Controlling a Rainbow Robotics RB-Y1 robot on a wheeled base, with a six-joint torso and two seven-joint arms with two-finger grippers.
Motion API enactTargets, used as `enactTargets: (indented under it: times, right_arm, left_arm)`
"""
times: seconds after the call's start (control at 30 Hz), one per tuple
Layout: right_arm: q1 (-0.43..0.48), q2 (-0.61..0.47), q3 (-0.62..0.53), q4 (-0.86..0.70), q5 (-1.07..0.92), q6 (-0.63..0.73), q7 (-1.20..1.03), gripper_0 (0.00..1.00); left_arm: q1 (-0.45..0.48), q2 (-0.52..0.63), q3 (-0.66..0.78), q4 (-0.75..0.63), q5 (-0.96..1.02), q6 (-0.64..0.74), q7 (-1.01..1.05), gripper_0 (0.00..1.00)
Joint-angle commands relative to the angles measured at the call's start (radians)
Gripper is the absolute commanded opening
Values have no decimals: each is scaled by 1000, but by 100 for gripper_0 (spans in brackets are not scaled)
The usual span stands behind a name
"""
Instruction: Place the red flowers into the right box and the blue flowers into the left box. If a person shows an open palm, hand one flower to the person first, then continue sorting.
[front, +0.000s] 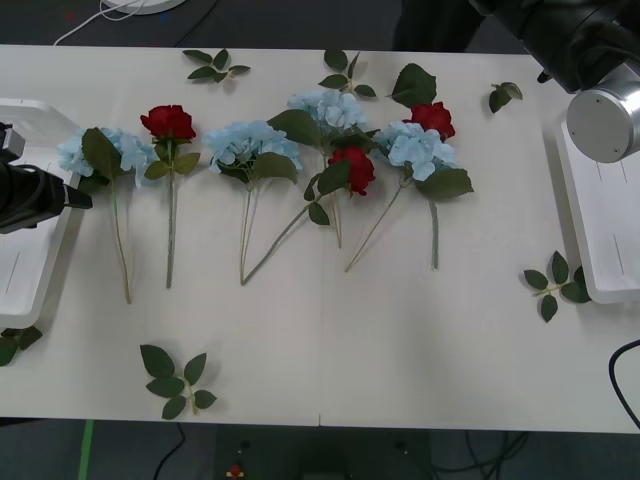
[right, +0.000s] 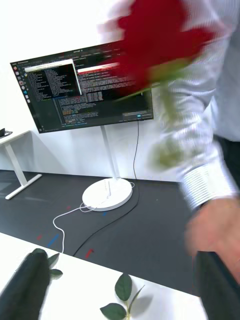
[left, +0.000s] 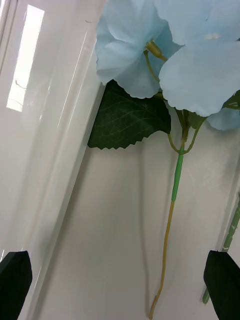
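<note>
Front view, left to right: the left box (front: 25, 265) sits at the table's left edge with the left gripper (left: 120, 280) spread wide over the leftmost of the blue flowers (front: 105, 152), three red flowers (front: 168, 122) lie mixed among them, and the right box (front: 605, 235) is bare. Right gripper (right: 120, 285) is released — a person's hand (right: 220, 232) takes a red rose (right: 152, 42). Risk, I judge: crossed stems mid-row could drag a neighbour along, and loose leaf sprigs (front: 178, 380) clutter the table.

free: bare counter (front: 400, 340) below stems | blocked: overlapping blue flowers (front: 415, 148) and red flowers (front: 352, 168), centre-right
</note>
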Motion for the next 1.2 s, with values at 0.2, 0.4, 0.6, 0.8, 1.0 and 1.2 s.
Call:
enactTargets:
  times: [0.2,0.4,0.6,0.8,1.0,1.2]
  right_arm:
    - [-39,9,-33,-47,-24,141,11,100]
    - [5,-40,-64,-104,-61,347,-11,100]
    - [122,-107,-142,-203,-168,560,-37,100]
    - [216,-167,-173,-253,-248,772,-178,100]
    - [219,-178,-141,-239,-265,979,-348,100]
    - [153,-178,10,-136,-242,965,-428,100]
  left_arm:
    - [-42,35,5,3,2,-12,31,100]
    - [-42,35,5,3,2,-12,31,100]
    - [-42,35,5,3,2,-12,31,100]
    - [-18,-2,-4,0,2,-19,28,100]
    - [-33,-28,2,3,2,-85,25,100]
    - [-70,-50,2,1,14,-1,23,100]
